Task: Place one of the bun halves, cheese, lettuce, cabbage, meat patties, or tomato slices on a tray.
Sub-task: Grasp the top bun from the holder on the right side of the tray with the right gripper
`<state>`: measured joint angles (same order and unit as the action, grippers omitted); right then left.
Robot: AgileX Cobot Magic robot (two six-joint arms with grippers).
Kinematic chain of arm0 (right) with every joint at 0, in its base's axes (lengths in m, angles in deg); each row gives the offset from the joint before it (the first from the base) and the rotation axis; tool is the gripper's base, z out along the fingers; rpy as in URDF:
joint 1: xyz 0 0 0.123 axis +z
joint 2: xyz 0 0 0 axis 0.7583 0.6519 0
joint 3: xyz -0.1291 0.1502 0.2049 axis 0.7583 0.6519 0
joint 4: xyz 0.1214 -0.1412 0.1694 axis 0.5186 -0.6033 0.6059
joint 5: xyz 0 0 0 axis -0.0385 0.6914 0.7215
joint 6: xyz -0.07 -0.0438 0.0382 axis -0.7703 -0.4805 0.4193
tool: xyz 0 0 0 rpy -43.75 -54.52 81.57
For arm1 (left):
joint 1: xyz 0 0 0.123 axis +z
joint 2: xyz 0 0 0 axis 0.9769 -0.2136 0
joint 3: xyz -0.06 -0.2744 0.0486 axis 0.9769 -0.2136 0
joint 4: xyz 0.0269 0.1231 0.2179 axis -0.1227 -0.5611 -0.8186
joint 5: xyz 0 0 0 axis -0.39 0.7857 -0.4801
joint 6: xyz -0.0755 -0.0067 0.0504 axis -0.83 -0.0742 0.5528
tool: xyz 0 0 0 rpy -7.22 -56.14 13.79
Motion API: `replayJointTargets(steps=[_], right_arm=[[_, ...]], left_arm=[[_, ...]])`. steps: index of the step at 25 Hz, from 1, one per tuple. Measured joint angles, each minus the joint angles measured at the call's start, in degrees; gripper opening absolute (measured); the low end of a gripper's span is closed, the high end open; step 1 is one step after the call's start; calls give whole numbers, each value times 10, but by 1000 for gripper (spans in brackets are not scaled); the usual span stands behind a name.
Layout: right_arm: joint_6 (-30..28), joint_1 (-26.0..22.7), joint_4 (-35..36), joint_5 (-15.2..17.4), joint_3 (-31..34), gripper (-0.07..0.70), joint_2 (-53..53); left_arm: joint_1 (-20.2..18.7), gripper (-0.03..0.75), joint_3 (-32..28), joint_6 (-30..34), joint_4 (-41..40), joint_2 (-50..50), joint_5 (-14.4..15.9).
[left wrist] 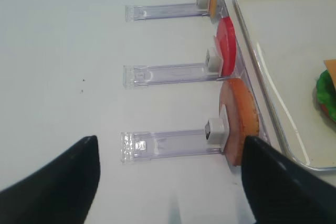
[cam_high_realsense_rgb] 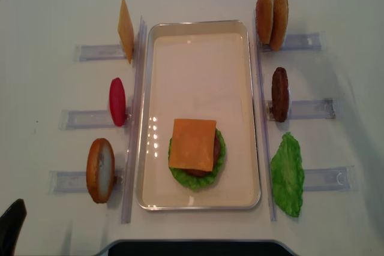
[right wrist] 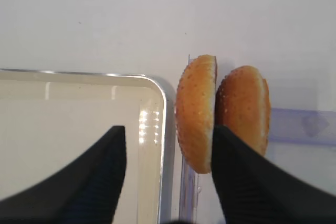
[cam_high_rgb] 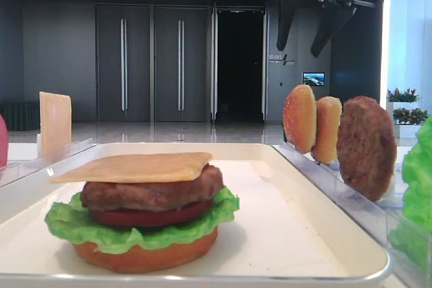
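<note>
My right gripper (right wrist: pixel 169 129) hangs open above the far right rack. Its left finger is over the cream tray (right wrist: pixel 79 114) and its right finger is still above two upright sesame bun halves (right wrist: pixel 195 114), so the left one lies below the jaws, ungripped. On the tray (cam_high_realsense_rgb: pixel 198 58) is a stack with a cheese slice (cam_high_realsense_rgb: pixel 192 144) on top, over a patty (cam_high_rgb: pixel 152 193), tomato, lettuce (cam_high_rgb: pixel 135 231) and a bun base. My left gripper (left wrist: pixel 170 140) is open over the near left rack, beside another bun (left wrist: pixel 242 119).
Clear racks flank the tray. The left ones hold a cheese slice (cam_high_realsense_rgb: pixel 125 30), a tomato slice (cam_high_realsense_rgb: pixel 117 101) and a bun (cam_high_realsense_rgb: pixel 100 170). The right ones hold a meat patty (cam_high_realsense_rgb: pixel 279 94) and a lettuce leaf (cam_high_realsense_rgb: pixel 288 175). The tray's rim (right wrist: pixel 163 129) runs close under my right gripper.
</note>
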<state>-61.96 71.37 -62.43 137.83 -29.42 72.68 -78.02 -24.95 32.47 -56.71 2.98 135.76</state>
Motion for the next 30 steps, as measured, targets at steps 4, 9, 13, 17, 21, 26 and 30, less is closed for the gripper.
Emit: replayJointTargets(steps=[4,9,13,17,21,26,30], right_arm=[[0,0,3,-19,0,384,10],[0,0,4,-40,0,384,22],[0,0,4,-47,0,384,33],[-5,0,2,-48,0,384,46],[-7,0,-9,-48,0,384,50],[-8,0,-22,-48,-1,384,57],[-8,0,-22,-47,-1,384,64]], left_arm=[[0,643,0,0,0,0,0],[0,643,0,0,0,0,0],[0,643,0,0,0,0,0],[0,643,0,0,0,0,0],[0,643,0,0,0,0,0],[0,643,0,0,0,0,0],[0,643,0,0,0,0,0]])
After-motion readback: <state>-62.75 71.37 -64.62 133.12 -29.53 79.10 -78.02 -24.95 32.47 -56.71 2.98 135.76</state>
